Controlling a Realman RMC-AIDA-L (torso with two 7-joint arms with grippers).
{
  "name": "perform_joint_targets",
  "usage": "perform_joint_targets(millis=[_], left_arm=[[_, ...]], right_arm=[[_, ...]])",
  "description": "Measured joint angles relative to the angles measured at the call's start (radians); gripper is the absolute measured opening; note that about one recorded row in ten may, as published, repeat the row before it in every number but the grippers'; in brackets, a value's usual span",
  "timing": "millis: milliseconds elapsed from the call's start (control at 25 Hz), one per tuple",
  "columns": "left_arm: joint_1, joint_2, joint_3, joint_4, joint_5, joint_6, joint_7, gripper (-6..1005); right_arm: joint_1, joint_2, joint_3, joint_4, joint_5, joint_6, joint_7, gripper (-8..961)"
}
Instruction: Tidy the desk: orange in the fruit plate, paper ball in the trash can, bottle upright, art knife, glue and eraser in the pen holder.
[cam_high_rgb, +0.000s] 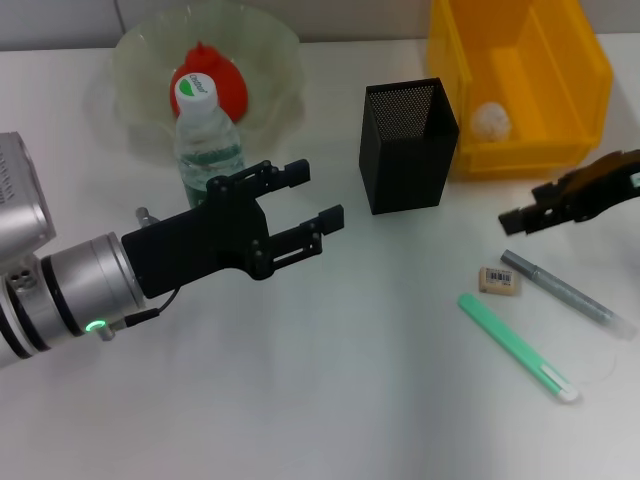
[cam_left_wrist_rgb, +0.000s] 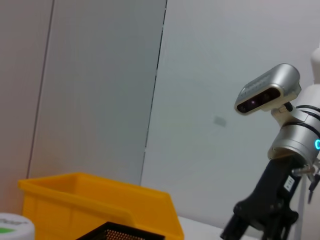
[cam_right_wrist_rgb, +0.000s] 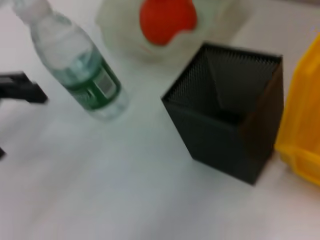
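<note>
The pen holder (cam_high_rgb: 408, 145) served as landmark. Far to its left the plate (cam_high_rgb: 140, 52) held the orange (cam_high_rgb: 225, 85). In front of the plate, still left of the holder, the bottle (cam_high_rgb: 205, 135) stood upright with cap on. The left hand (cam_high_rgb: 308, 212) hovered just left of and in front of the holder, fingers apart and gripping nothing, close beside the bottle.

Right of the holder, the trash can (cam_high_rgb: 575, 75) sat near it with the paper ball (cam_high_rgb: 491, 121) inside. Orange, ball and bottle therefore looked done; judged remaining: eraser, knife, glue.

In front and right of the holder lay the eraser (cam_high_rgb: 500, 280), with a grey pen-like stick (cam_high_rgb: 565, 290) just to its right and a green stick (cam_high_rgb: 515, 345) in front, all flat on the desk (cam_high_rgb: 320, 400). Could not tell which was knife and which glue. The right hand (cam_high_rgb: 530, 215) hovered right of the holder, above and behind the eraser; it was open.

Judged next step: right hand picks the eraser. Advice: descend straight, span its short sides, lift clear, release well above the holder's mouth. Risks: the grey stick lay very close and could be nudged; the holder's rim could catch a low approach; the left hand near the bottle could tip it.
</note>
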Motion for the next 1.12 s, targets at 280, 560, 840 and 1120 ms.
perform_joint_targets(millis=[280, 560, 840, 1120], left_arm=[[0.002, -0.001, 0.002, -0.002, -0.002, -0.026, 0.001, 695], [-0.002, -0.001, -0.005, -0.01, -0.004, -0.04, 0.0, 695], [-0.008, -0.001, 0.003, -0.014, -0.027, -0.064, 0.0, 695], [-0.012, -0.001, -0.002, -0.015, -0.028, -0.072, -0.001, 696]], right_arm=[[0.011, 0.001, -0.186, 0.002, -0.125, 0.078, 0.134, 768], [0.016, 0.001, -0.205, 0.002, -0.158, 0.081, 0.138, 767], [0.029, 0.003, -0.266, 0.024, -0.145, 0.095, 0.134, 768], [0.035, 0.006, -0.394, 0.005, -0.137, 0.118, 0.1, 768]])
